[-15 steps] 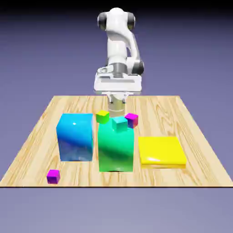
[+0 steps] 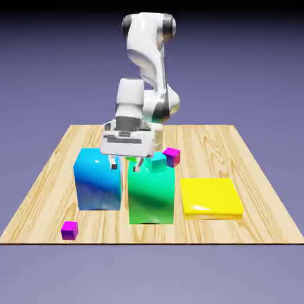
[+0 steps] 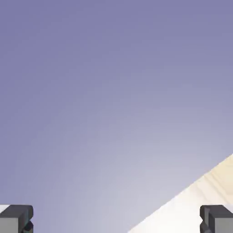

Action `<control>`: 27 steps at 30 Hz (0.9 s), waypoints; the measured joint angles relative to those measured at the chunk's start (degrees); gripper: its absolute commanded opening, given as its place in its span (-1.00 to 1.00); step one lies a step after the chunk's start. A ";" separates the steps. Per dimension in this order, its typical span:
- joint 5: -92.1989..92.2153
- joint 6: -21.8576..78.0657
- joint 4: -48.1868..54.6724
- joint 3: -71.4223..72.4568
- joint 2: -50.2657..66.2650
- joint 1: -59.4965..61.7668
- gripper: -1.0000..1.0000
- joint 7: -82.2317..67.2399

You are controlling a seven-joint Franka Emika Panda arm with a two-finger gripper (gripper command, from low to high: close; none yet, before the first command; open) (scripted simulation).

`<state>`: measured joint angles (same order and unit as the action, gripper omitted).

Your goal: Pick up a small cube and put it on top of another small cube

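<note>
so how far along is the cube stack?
Nothing done: one small magenta cube sits at the table's near edge, the other behind the green block. In hand: nothing; the pincer is open and empty, over the gap between blue block and green. Left: grasp, lift, stack.

A plain blue-violet backdrop (image 2: 255, 65) fills the space behind — darkest along the top edge, paler lower down. A light wooden table (image 2: 261, 219) with visible grain spans the scene. Ahead of the hand lies mostly backdrop (image 3: 100, 91) — a pale table corner (image 3: 205, 191) low at one side.
</note>
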<state>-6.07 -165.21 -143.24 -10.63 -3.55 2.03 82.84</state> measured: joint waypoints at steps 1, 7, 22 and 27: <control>-0.37 0.54 1.10 -0.66 1.79 0.00 0.00 2.49; -2.62 3.80 7.67 -4.59 12.57 0.67 0.00 17.44; -6.15 7.07 21.29 -10.90 36.60 3.75 0.00 44.90; -5.28 3.16 23.42 -9.55 42.51 5.83 -1.00 44.71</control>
<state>-11.35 -162.05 -119.82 -20.18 38.96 7.86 127.55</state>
